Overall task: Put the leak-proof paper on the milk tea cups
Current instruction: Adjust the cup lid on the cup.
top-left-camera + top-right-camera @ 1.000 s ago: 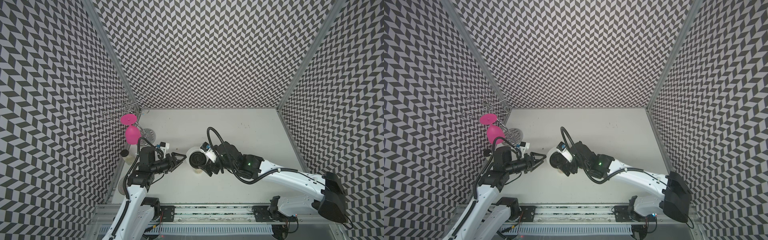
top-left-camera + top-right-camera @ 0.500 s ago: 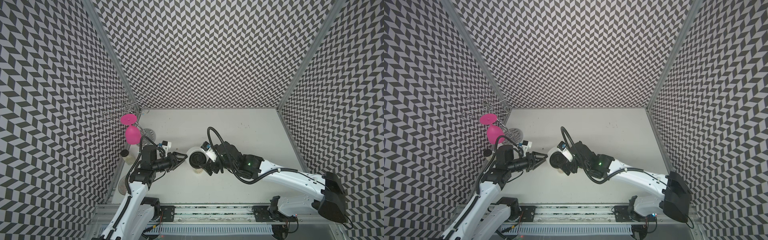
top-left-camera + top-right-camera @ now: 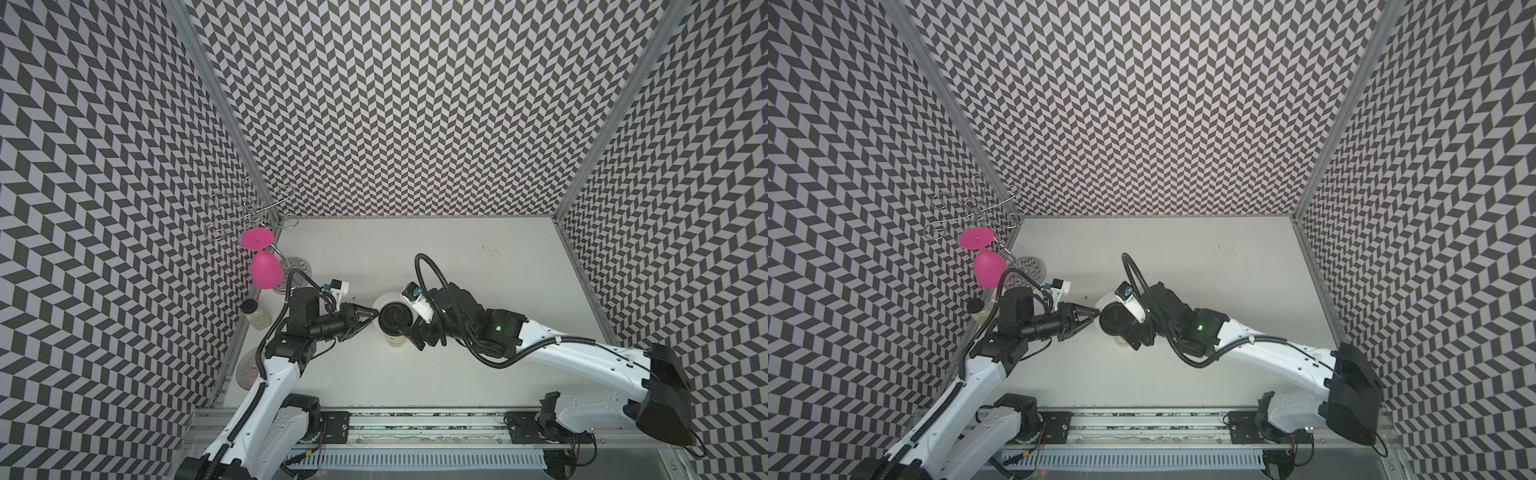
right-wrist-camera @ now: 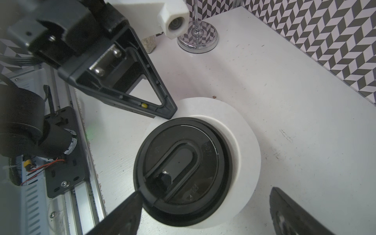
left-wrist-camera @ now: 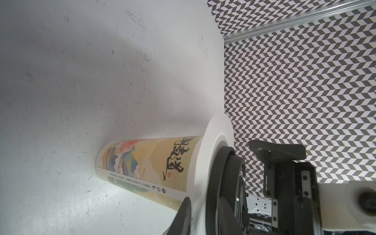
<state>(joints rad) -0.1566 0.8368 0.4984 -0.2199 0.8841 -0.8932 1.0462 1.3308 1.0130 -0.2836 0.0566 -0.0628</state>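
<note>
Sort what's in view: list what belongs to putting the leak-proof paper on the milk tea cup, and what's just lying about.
Belongs to the job:
leak-proof paper
milk tea cup
left gripper, at the paper's edge
right gripper, open by the lid

Lying about:
black lid, sitting on the paper
pink goblet
glass jar
chrome rack

The black lid [image 4: 183, 162], lying between the fingers of the right end effector [image 4: 205, 193], bears the raised word "HOT" on the part farther from that end effector. Its other raised marks are too faint to read.

The milk tea cup [image 5: 150, 164], just ahead of the left end effector [image 4: 170, 114], carries large black brush-written Chinese characters with a small red seal. Lower down is a line of tiny print and round symbols, too small to read.
</note>
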